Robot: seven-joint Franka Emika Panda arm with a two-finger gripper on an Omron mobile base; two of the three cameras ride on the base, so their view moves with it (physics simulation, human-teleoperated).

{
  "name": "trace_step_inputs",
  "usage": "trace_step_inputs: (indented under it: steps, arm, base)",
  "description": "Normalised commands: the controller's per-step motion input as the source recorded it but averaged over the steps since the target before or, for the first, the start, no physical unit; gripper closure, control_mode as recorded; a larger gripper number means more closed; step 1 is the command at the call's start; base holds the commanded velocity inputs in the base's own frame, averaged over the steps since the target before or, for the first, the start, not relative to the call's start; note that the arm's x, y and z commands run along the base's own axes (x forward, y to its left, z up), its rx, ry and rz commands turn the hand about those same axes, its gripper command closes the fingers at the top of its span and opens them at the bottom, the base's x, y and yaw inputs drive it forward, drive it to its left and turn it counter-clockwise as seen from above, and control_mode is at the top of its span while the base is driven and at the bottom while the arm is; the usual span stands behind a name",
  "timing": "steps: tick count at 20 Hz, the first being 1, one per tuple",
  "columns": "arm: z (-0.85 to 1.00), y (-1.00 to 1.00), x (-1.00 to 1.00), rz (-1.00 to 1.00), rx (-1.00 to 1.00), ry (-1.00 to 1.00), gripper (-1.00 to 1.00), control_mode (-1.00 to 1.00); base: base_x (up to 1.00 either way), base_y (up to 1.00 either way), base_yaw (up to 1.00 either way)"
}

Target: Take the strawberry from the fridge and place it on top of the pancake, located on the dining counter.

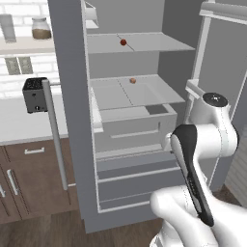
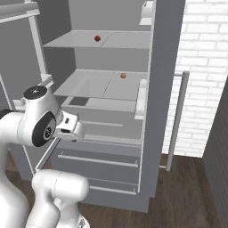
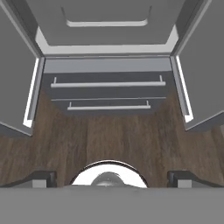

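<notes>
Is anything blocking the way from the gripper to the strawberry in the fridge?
Nothing visible does. The fridge doors stand open and the strawberry sits alone on the upper shelf. An orange item lies one shelf below, off the path. The gripper points down at the floor.

one fridge stands with two doors swung open, and inside it sit two small round items: one red strawberry on the upper shelf and one orange-brown ball on the shelf below. two grey drawers with one bar handle each show at its base. beside it are one black toaster, two jars on a wall shelf
</notes>
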Motion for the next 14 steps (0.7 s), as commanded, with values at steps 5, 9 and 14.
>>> trace_step_inputs:
  steps: [5,9,14]
  arm:
    - [-0.07,0.00,0.00,-0.02,-0.01,-0.03,-1.00,-1.00]
    - [-0.01,0.00,0.00,0.00,0.00,-0.01,-1.00,-1.00]
    - [0.00,0.00,0.00,0.00,0.00,0.00,-1.00,-1.00]
  base:
    - [0.00,0.00,0.00]
    - [0.00,0.00,0.00]
    - [0.00,0.00,0.00]
